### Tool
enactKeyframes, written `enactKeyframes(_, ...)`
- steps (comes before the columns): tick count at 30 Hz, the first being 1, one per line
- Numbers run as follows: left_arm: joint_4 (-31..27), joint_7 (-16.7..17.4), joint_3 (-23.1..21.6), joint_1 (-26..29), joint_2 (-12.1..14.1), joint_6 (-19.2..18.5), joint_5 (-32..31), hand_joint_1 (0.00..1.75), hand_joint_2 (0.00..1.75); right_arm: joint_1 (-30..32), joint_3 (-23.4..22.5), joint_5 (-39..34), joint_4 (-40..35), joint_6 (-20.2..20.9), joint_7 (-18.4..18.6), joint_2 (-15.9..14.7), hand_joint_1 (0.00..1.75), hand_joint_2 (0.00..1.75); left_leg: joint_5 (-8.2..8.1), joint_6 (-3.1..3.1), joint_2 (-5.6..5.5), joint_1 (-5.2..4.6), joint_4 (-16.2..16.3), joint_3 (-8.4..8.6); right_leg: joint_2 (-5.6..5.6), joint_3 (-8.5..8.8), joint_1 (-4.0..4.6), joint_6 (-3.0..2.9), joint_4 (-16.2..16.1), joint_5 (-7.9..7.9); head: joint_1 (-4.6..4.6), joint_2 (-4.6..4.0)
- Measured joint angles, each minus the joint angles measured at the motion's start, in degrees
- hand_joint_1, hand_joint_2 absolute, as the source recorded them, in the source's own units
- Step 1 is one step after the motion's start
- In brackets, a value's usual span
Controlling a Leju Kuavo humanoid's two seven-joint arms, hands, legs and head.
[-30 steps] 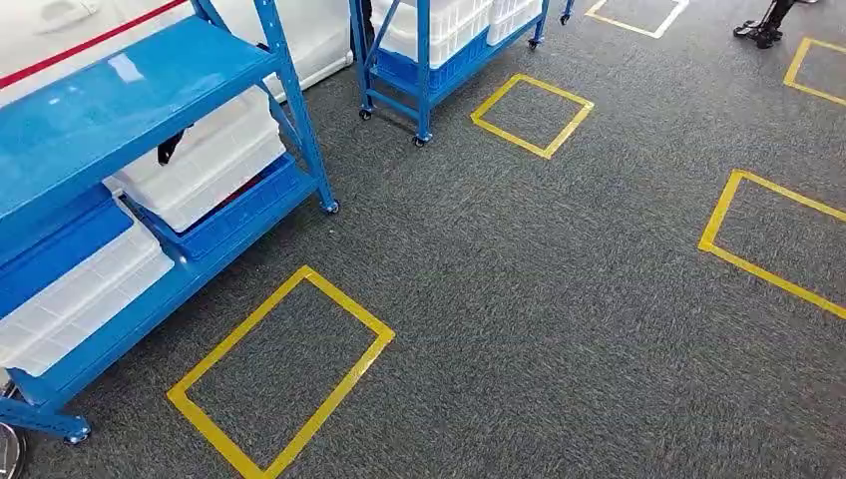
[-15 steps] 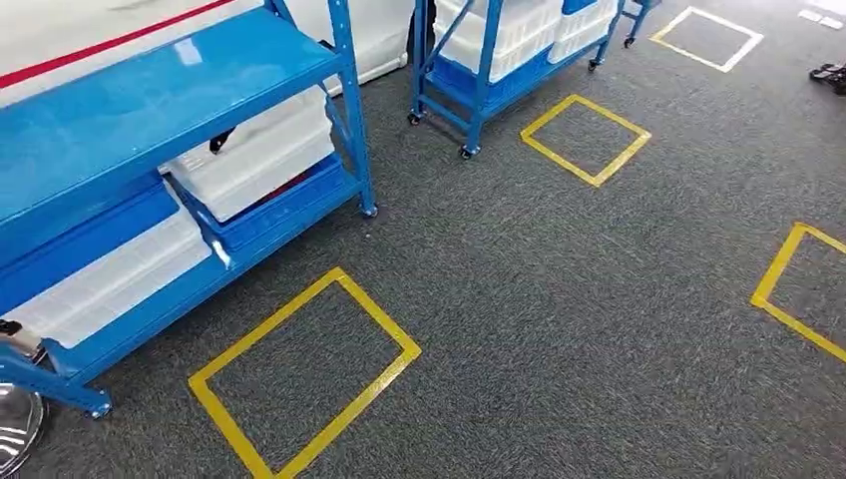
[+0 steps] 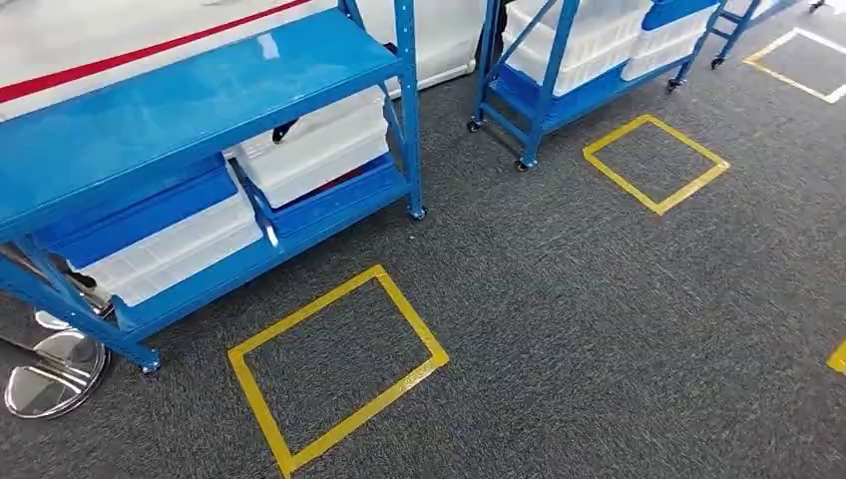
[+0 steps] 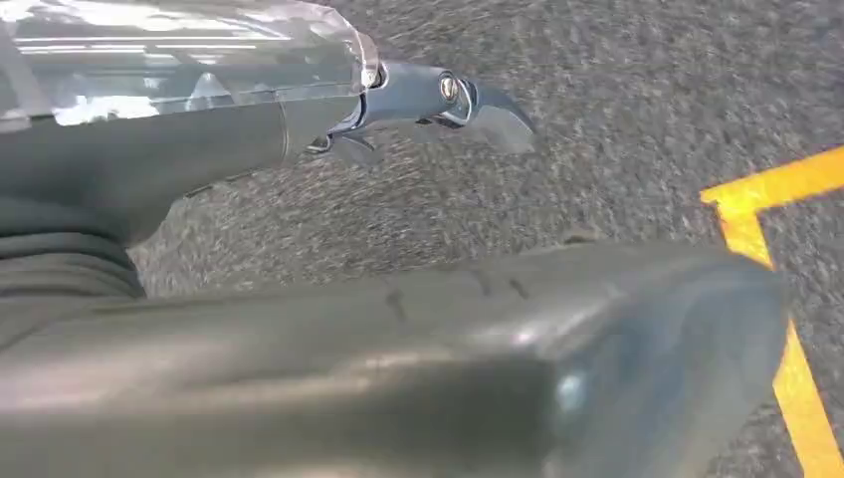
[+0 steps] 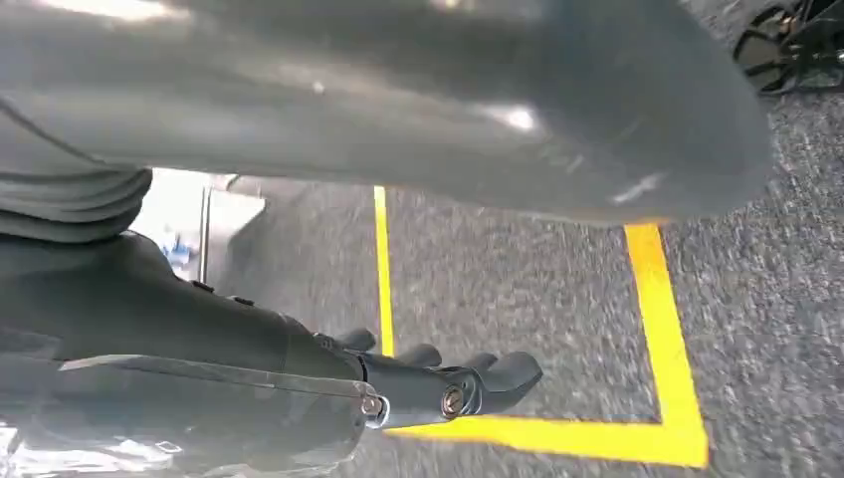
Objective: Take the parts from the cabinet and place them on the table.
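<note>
A blue wheeled shelf cabinet (image 3: 200,80) stands at the left of the head view. On its lower shelf, white bins (image 3: 319,150) (image 3: 170,249) sit on a blue one at the right, and a white bin sits under a blue one at the left. A small dark object (image 3: 284,130) pokes out above the right bin; I cannot tell what it is. My left hand (image 4: 398,299) hangs over the grey carpet with its fingers (image 4: 448,100) stretched out and nothing in it. My right hand (image 5: 348,100) also hangs over the carpet, its fingers (image 5: 448,383) apart from the thumb and holding nothing.
A second blue cabinet (image 3: 559,90) with white bins stands at the back. Yellow tape squares (image 3: 304,311) (image 3: 621,181) mark the carpet in front of each cabinet. A chrome stand base (image 3: 55,369) lies at the near cabinet's left leg.
The whole picture has shifted right and slightly down, so the camera has turned toward the near cabinet. More of its shelves and the chrome base have come into sight.
</note>
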Motion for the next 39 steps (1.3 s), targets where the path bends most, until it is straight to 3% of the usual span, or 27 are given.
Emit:
enactKeyframes(1,0.0,0.0,0.0,0.1,0.0,0.0,0.0,0.00,0.00,0.0,0.2,0.2,0.0,0.1,0.0,0.0,0.00,0.00,1.46,-0.01,0.14,0.00,-2.0,1.29,-0.67,0.09,0.02,0.05,0.0,-0.06,0.00,0.00)
enactKeyframes(3,0.0,0.0,0.0,0.2,0.0,0.1,0.1,0.00,0.00,-0.2,0.5,0.6,0.0,0.4,0.1,0.0,0.00,0.00,5.93,0.34,1.16,-0.06,-11.8,6.94,-1.93,0.45,0.02,0.35,0.0,-0.30,0.00,0.00)
enactKeyframes(4,0.0,-0.1,0.0,0.1,0.0,0.1,0.1,0.00,0.00,-0.2,0.7,0.8,0.0,0.5,0.1,0.0,0.00,0.00,7.19,0.86,3.46,-0.31,-16.9,10.03,-2.55,0.73,0.11,0.53,0.1,-0.47,0.00,0.00)
enactKeyframes(5,0.0,-0.1,0.0,-0.1,0.0,0.1,0.0,0.00,0.00,-0.1,0.9,0.8,0.0,0.6,0.4,0.0,0.00,0.00,6.55,1.17,3.96,-0.88,-18.0,10.33,-3.10,0.79,0.43,0.99,0.2,-0.74,0.00,0.00)
enactKeyframes(8,0.0,-0.1,0.0,0.3,-0.1,0.0,-0.4,0.00,0.00,-0.7,1.0,0.7,0.0,0.5,0.9,0.0,0.00,0.00,6.79,1.87,2.31,-1.02,-18.1,9.96,-4.28,1.29,0.30,1.81,-0.2,-0.65,0.02,0.00)
enactKeyframes(9,0.0,-0.1,0.0,0.4,-0.1,-0.1,-0.5,0.00,0.00,-0.8,1.0,0.7,0.0,0.5,1.0,0.0,0.00,0.00,7.20,2.47,1.69,-0.50,-18.9,10.49,-4.43,1.66,0.47,2.27,-0.2,-0.85,0.02,0.00)
enactKeyframes(10,0.0,0.0,0.0,0.5,-0.3,-0.1,-0.5,0.00,0.00,-0.7,1.0,0.4,0.0,0.3,1.2,0.0,0.00,0.00,7.59,2.58,1.39,-0.24,-19.3,10.93,-1.71,1.62,0.05,2.70,0.5,-1.39,0.06,0.00)
enactKeyframes(11,0.0,0.0,0.0,0.4,-0.3,-0.2,-0.5,0.00,0.00,-0.6,1.0,0.1,0.0,0.2,1.0,0.0,0.00,0.00,7.71,3.00,0.92,-0.17,-19.4,10.82,0.65,0.32,0.04,2.75,2.8,-3.32,0.04,0.00)
enactKeyframes(12,0.0,0.0,0.0,0.2,-0.3,-0.5,-0.5,0.00,0.00,-0.4,1.0,-0.4,0.0,0.2,0.9,0.1,0.00,0.00,7.72,3.09,0.63,-0.17,-19.4,10.69,1.51,-1.79,-0.09,2.81,7.0,-5.70,0.04,0.00)
enactKeyframes(14,0.0,-0.2,0.0,0.2,-0.3,-1.1,-0.5,0.00,0.00,-0.2,0.9,-1.1,0.0,0.0,0.7,0.1,0.00,0.00,7.55,3.23,-0.20,-0.26,-19.4,10.62,1.81,-6.27,-0.13,3.00,15.5,-8.75,0.07,0.00)
enactKeyframes(15,0.0,-0.3,0.0,0.2,-0.3,-1.3,-0.5,0.00,0.00,-0.1,0.9,-1.4,0.0,0.0,0.6,0.1,0.00,0.00,7.38,3.20,-0.60,-0.25,-19.4,10.72,1.82,-7.59,-0.15,3.07,17.4,-8.51,0.07,0.00)
enactKeyframes(16,0.0,-0.4,0.0,0.4,-0.4,-1.5,-0.5,0.00,0.00,-0.1,0.9,-1.5,0.0,-0.1,0.6,0.1,0.00,0.00,7.22,3.10,-0.85,-0.21,-19.4,10.96,1.82,-7.44,-0.21,3.06,16.4,-6.89,0.07,0.00)
enactKeyframes(17,0.0,-0.4,0.0,0.5,-0.4,-1.6,-0.5,0.00,0.00,0.0,0.9,-1.6,0.0,-0.2,0.4,0.1,0.00,0.00,7.01,2.87,-1.08,-0.11,-19.3,11.26,1.82,-5.98,-0.30,3.03,12.7,-4.12,0.07,0.00)
enactKeyframes(19,0.0,-0.5,0.0,0.6,-0.5,-1.9,-0.7,0.00,0.00,0.1,0.9,-1.7,0.0,-0.2,0.4,0.1,0.00,0.00,6.34,2.23,-1.52,0.08,-18.9,11.88,2.02,-0.98,-0.70,3.11,1.9,1.39,0.07,0.00)
enactKeyframes(20,0.0,-0.5,0.0,0.6,-0.5,-2.0,-0.9,0.00,0.00,0.2,0.8,-1.7,0.0,-0.2,0.4,0.2,0.00,0.00,5.94,1.67,-1.57,-0.26,-18.7,11.65,2.74,-0.58,-0.44,3.02,1.3,0.06,0.09,0.00)
enactKeyframes(21,0.0,-0.5,-0.1,0.5,-0.5,-1.9,-0.9,0.00,0.00,0.1,0.8,-1.8,0.0,-0.3,0.4,0.2,0.00,0.00,5.54,1.36,-1.75,-0.29,-18.5,11.60,2.70,-0.53,-0.38,2.31,0.8,0.17,0.00,0.00)
enactKeyframes(24,0.0,-0.6,-0.1,0.4,-0.5,-1.9,-0.9,0.00,0.00,0.1,0.6,-1.9,0.0,-0.3,0.3,0.3,0.00,0.00,5.20,0.52,-1.77,-0.11,-18.9,12.05,2.47,-0.27,-0.07,1.07,0.8,-0.35,-0.02,0.00)
enactKeyframes(26,0.0,-0.6,-0.1,0.5,-0.5,-1.9,-0.9,0.00,0.00,0.2,0.6,-1.9,0.0,-0.2,0.3,0.5,0.00,0.00,4.14,0.09,-0.65,-0.07,-16.5,11.60,2.09,0.45,-0.27,0.22,0.5,-0.65,-0.02,0.00)
enactKeyframes(29,0.0,-0.6,-0.1,0.4,-0.5,-2.0,-1.0,0.00,0.00,0.3,0.5,-1.9,0.0,0.0,0.3,0.5,0.00,0.00,-1.21,-0.27,0.21,-0.02,-3.5,4.20,1.55,1.30,0.14,-0.44,0.5,-1.57,-0.02,0.00)
enactKeyframes(30,0.0,-0.6,-0.1,0.6,-0.5,-2.0,-1.0,0.00,0.00,0.3,0.5,-1.9,0.0,0.0,0.3,0.5,0.00,0.00,-1.50,-0.20,0.21,-0.06,0.1,1.63,1.54,1.70,0.32,-0.51,0.5,-2.02,-0.02,0.00)
enactKeyframes(31,0.0,-0.6,-0.1,0.7,-0.5,-2.0,-1.0,0.00,0.00,0.3,0.4,-1.9,0.0,0.0,0.3,0.5,0.00,0.00,-1.06,-0.02,0.20,-0.07,1.6,-0.01,1.54,2.27,0.51,-0.54,0.5,-2.53,-0.02,0.00)
enactKeyframes(32,0.0,-0.6,-0.1,0.8,-0.5,-2.0,-1.0,0.00,0.00,0.2,0.4,-1.9,0.0,0.1,0.3,0.5,0.00,0.00,0.26,0.27,0.21,-0.16,0.8,-0.25,1.18,2.76,0.66,-0.62,0.5,-2.92,-0.02,0.00)
enactKeyframes(34,0.1,-0.6,-0.1,0.9,-0.5,-2.0,-1.0,0.00,0.00,0.5,0.4,-0.8,0.0,0.2,0.3,0.5,0.00,0.00,7.00,1.83,0.50,-0.76,-7.7,2.34,0.49,4.60,1.24,-0.71,0.5,-4.26,-0.02,0.00)
enactKeyframes(35,0.1,-0.6,-0.1,0.9,-0.5,-2.0,-1.0,0.00,0.00,0.6,0.4,0.0,0.0,0.1,0.4,0.5,0.00,0.00,10.47,3.04,1.68,-1.40,-13.7,4.43,-0.12,5.69,1.54,-0.70,0.4,-5.11,-0.02,0.00)
enactKeyframes(36,0.1,-0.6,-0.1,0.8,-0.5,-2.0,-1.0,0.00,0.00,0.8,0.5,0.7,0.0,0.0,0.6,0.6,0.00,0.00,9.21,3.93,3.74,-1.84,-14.6,5.31,-0.83,6.59,1.56,-0.60,-0.4,-5.62,0.02,0.00)
enactKeyframes(37,0.1,-0.6,-0.1,0.8,-0.5,-2.0,-1.0,0.00,0.00,0.7,0.5,1.0,0.1,0.0,0.6,0.7,0.00,0.00,9.01,4.12,4.10,-2.53,-15.6,6.16,-1.38,7.12,1.80,0.01,-0.6,-6.11,0.00,0.00)
enactKeyframes(39,0.1,-0.7,-0.2,0.6,-0.6,-2.0,-1.1,0.00,0.00,0.5,0.6,1.1,0.1,-0.1,0.7,0.6,0.00,0.00,8.44,4.29,2.94,-2.52,-16.4,6.59,-2.59,8.58,1.52,0.59,-1.3,-6.25,0.02,0.00)
